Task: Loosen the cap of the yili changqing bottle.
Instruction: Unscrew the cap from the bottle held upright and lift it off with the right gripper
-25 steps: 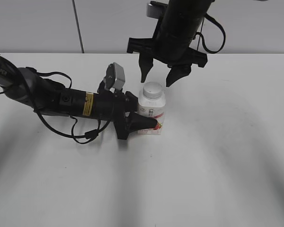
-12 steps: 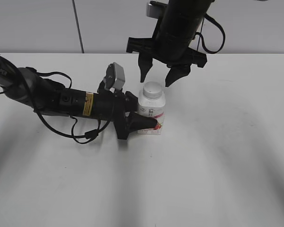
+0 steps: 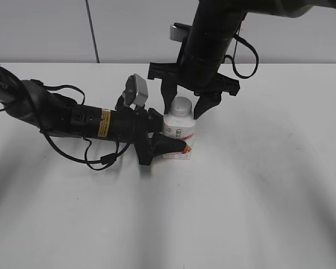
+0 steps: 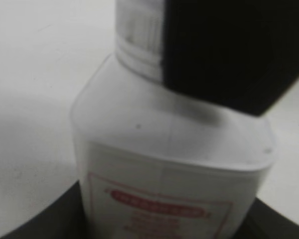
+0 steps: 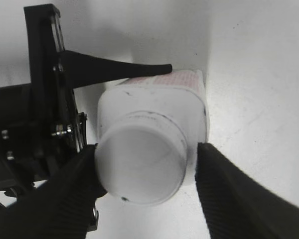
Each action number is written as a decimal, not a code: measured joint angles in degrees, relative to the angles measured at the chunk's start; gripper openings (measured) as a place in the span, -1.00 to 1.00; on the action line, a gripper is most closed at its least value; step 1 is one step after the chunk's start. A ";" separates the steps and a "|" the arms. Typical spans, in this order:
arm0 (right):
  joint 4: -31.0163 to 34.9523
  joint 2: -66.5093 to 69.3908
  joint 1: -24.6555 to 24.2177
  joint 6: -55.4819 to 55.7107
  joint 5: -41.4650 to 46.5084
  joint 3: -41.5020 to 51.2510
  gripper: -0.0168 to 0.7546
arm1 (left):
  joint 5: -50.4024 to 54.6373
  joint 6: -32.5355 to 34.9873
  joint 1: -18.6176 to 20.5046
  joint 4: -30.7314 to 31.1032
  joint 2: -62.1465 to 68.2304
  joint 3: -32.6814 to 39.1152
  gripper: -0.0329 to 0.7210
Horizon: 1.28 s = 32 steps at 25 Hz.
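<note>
Right gripper (image 3: pixel 183 106) has dropped since the earlier frames: it hung above the cap (image 3: pixel 181 106) before, and its two fingers now stand either side of it. Bottle, left arm and everything else sit where they were.

Nearest the exterior camera is bare white table (image 3: pixel 224 213). Next back, the left gripper (image 3: pixel 176 143) reaches in from the left, lying low and nearly level, jaws closed around the lower body of the yili changqing bottle (image 3: pixel 180 134); the near finger crosses the front of the pink-red label. Grasping the bottle, firm hold as far as visible. The bottle stands upright on the table, a little right of centre, cap on. In the left wrist view the bottle (image 4: pixel 174 164) fills the frame, label at the bottom, and a dark blurred finger of the other gripper covers the upper right beside the ribbed cap (image 4: pixel 137 25).

Further back and above, the right arm comes down steeply. In the right wrist view its ribbed fingers (image 5: pixel 55 199) flank the cap (image 5: pixel 139 164). The left one looks to be touching the cap's side. The right one sits just beside it, contact unclear. Jaws spread wide, not clenched. Can't tell if it grips the cap yet. The left gripper's thin finger (image 5: pixel 114 69) lies along the bottle's far side in that view.

Behind is a plain grey wall (image 3: pixel 45 28).
</note>
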 joint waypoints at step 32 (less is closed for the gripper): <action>-1.11 0.06 0.06 0.00 1.43 -2.73 0.29 | 0.00 0.00 0.00 0.00 0.00 0.00 0.13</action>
